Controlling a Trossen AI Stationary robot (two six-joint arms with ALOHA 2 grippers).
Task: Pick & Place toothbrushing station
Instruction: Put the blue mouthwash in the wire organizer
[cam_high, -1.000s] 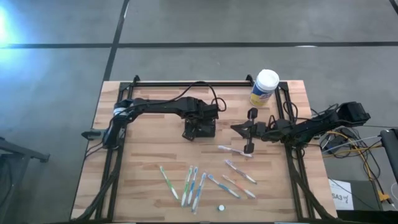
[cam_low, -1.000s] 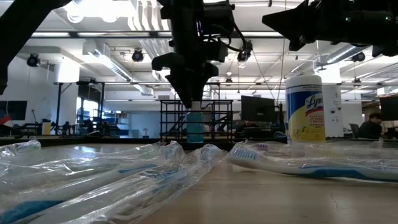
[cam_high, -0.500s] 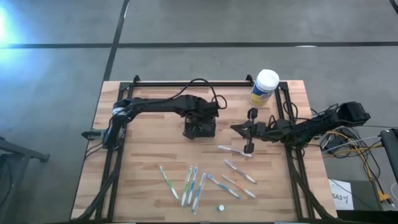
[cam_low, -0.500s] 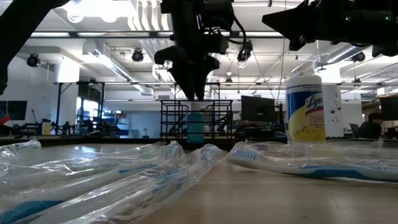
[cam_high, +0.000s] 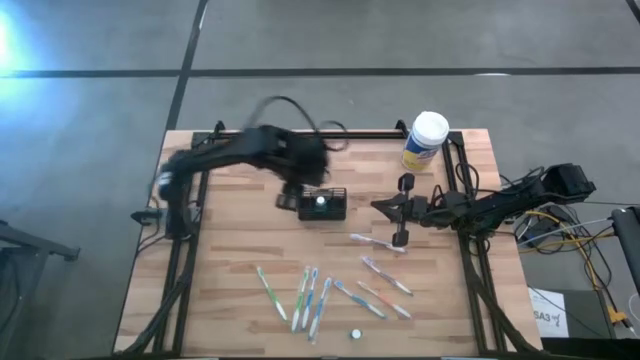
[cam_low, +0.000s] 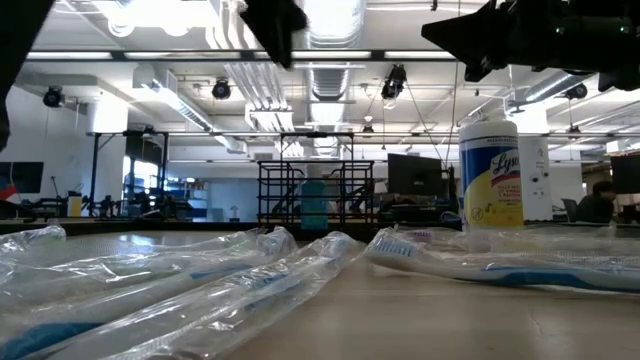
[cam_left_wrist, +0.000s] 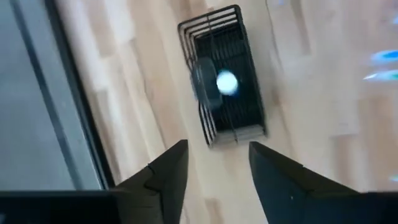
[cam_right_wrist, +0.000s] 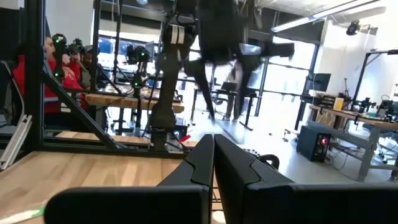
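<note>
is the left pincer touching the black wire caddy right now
Apart. In the left wrist view the left pincer hangs open, bare tabletop showing between its fingertips and the caddy beyond; the low view shows nothing on the caddy's top.

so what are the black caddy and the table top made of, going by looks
The black caddy looks like thin metal wire with a matte black coating: its walls are open bars and the table shows between them. Metal is a guess from how fine the bars are. The table top looks like pale wood, laid in long strips with visible seams and grain, with little shine.
</note>
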